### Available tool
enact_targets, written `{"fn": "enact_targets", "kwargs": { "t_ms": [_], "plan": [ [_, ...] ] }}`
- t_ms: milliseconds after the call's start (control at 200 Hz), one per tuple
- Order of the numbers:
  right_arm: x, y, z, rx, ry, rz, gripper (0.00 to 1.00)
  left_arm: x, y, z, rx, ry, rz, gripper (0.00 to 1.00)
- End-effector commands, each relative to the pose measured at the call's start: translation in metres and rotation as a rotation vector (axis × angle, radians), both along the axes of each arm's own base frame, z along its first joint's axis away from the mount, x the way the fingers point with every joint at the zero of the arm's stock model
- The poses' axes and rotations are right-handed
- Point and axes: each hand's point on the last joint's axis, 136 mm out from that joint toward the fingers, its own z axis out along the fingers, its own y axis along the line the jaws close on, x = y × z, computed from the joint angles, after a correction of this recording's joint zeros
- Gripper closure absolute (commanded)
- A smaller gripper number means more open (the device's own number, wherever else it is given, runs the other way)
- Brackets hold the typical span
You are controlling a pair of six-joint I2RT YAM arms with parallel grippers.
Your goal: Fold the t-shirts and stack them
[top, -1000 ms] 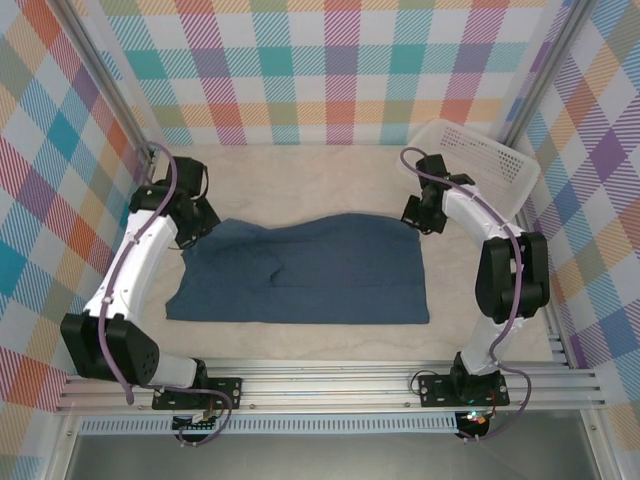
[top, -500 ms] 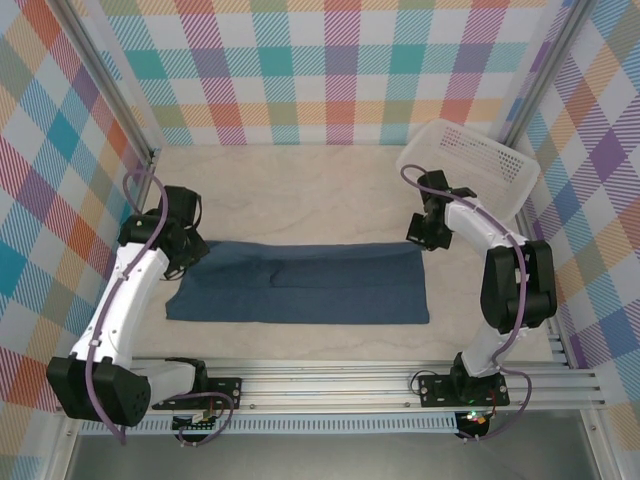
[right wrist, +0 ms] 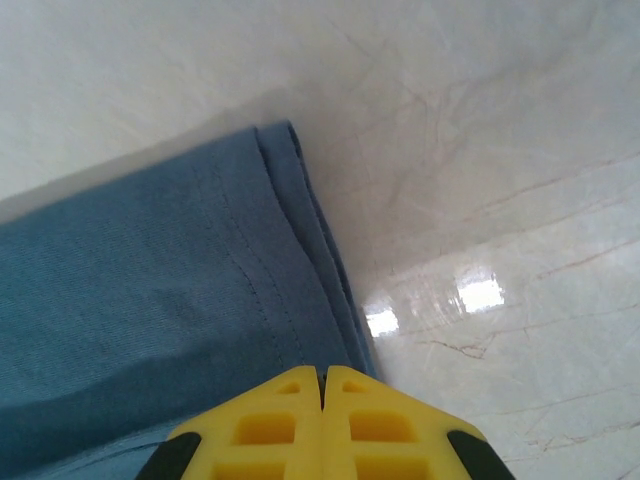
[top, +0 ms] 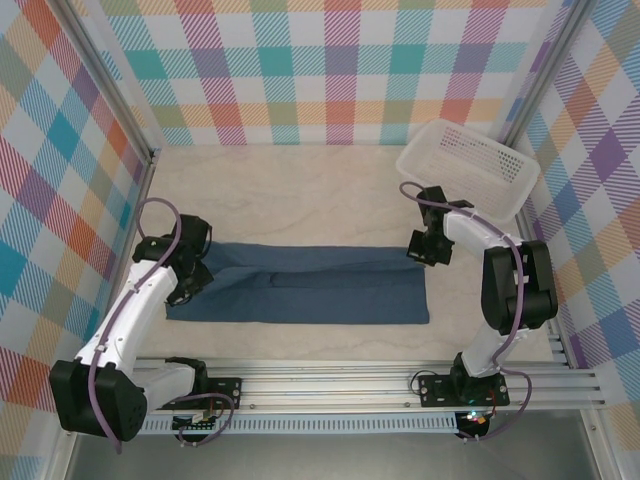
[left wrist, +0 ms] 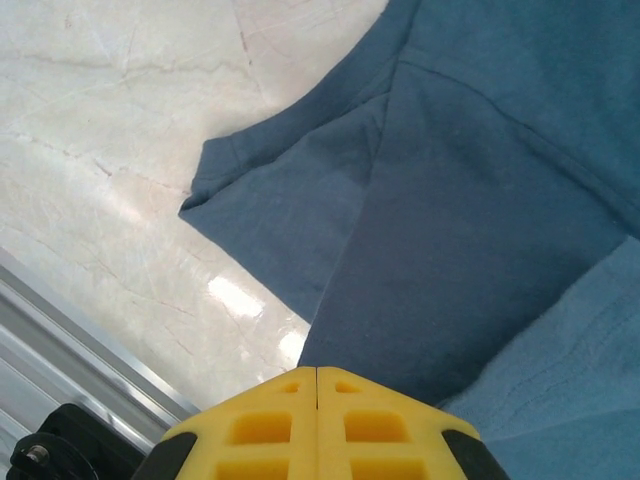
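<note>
A dark teal-blue t-shirt lies as a long folded band across the table's middle. My left gripper sits at its left end, by the sleeve. In the left wrist view the yellow jaws are pressed together over the t-shirt, with a paler fold of cloth running in beside them. My right gripper is at the band's far right corner. In the right wrist view its jaws are closed where the hemmed edge of the t-shirt runs into them.
A white perforated basket stands tilted at the back right, behind the right arm. Bare pale table stretches behind the shirt. An aluminium rail runs along the near edge, and checked walls close in the sides.
Both grippers have come toward the near edge, drawing the shirt's far edge with them. The cloth has narrowed from a broad spread to a band.
</note>
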Motion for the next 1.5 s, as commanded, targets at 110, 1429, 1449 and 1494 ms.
{"fn": "enact_targets", "kwargs": {
  "t_ms": [110, 1429, 1449, 1494],
  "plan": [
    [-0.011, 0.003, 0.007, 0.015, -0.001, 0.0, 1.0, -0.016, 0.013, 0.004, 0.071, -0.003, 0.046, 1.0],
    [-0.026, -0.003, -0.005, -0.021, 0.047, -0.033, 0.99, -0.04, 0.002, -0.025, 0.115, 0.043, 0.108, 1.0],
    [-0.028, -0.003, -0.005, -0.021, 0.049, -0.033, 0.98, -0.041, 0.001, -0.027, 0.115, 0.047, 0.108, 1.0],
    [-0.03, -0.004, -0.006, -0.02, 0.054, -0.04, 0.97, -0.041, 0.001, -0.029, 0.119, 0.054, 0.108, 1.0]
  ]
}}
